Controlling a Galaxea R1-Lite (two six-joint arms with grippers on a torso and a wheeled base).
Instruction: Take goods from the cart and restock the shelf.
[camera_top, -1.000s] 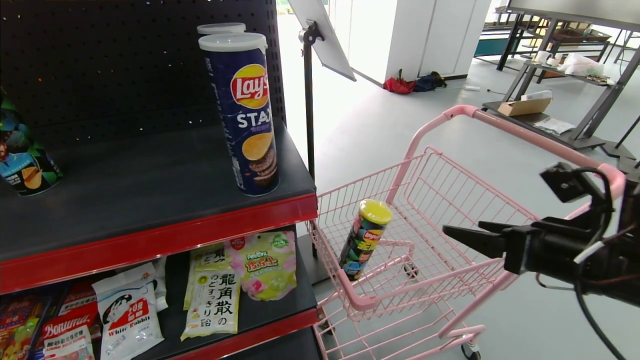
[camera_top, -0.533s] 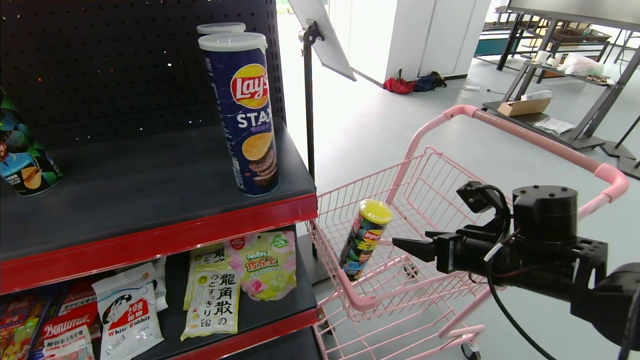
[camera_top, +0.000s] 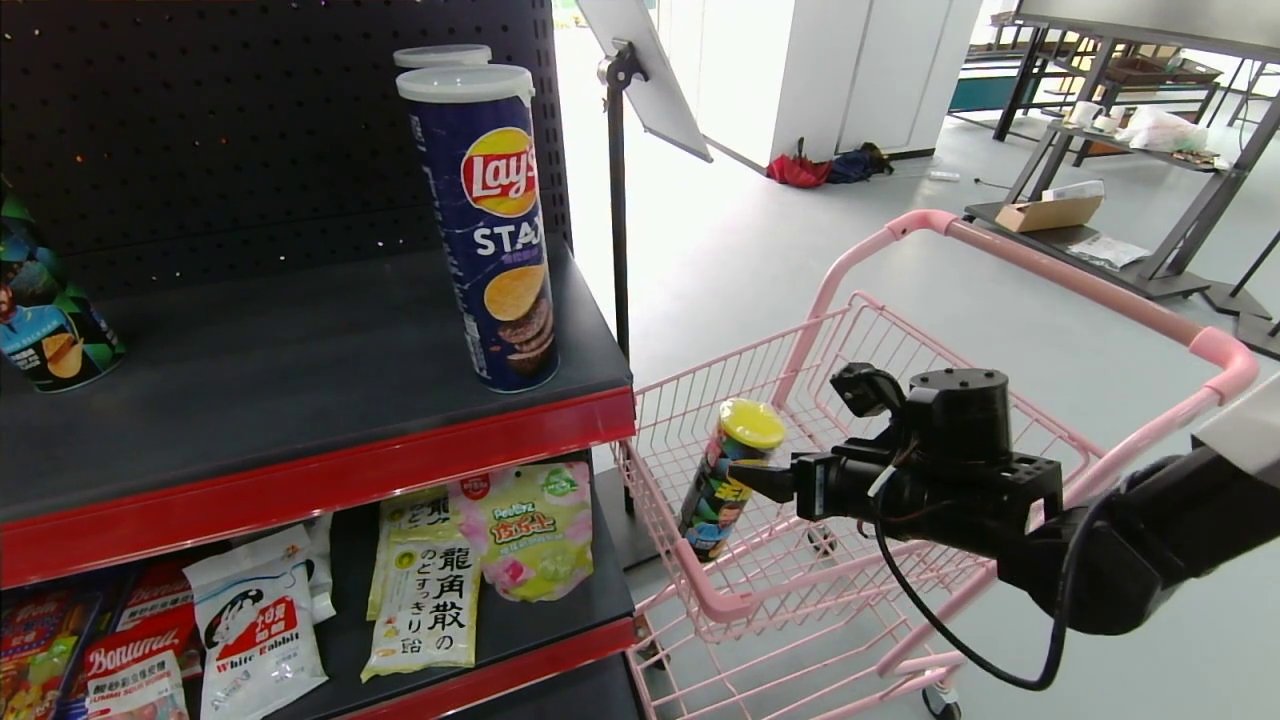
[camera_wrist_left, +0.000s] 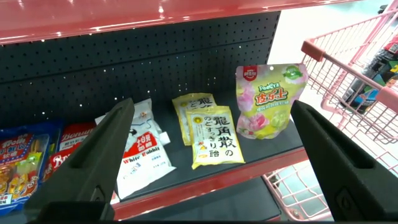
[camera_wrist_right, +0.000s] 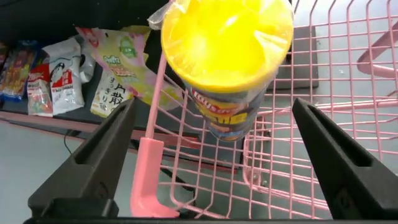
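The right gripper (camera_wrist_right: 211, 106) sits spread wide, 1 finger either side of the yellow-lidded can (camera_wrist_right: 227, 43). The left gripper (camera_wrist_left: 211, 106), also spread, faces packets (camera_wrist_left: 214, 134) on a lower level. The can leans in the pink cart (camera_top: 1060, 268), at the corner by the shelf. Best to push in below the lid, match the tilt, then close squarely. The top shelf (camera_top: 280, 360) has room beside the tall blue can (camera_top: 495, 230).

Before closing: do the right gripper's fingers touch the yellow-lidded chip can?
Apart. Right wrist view shows open gaps between both fingers and the chip can.
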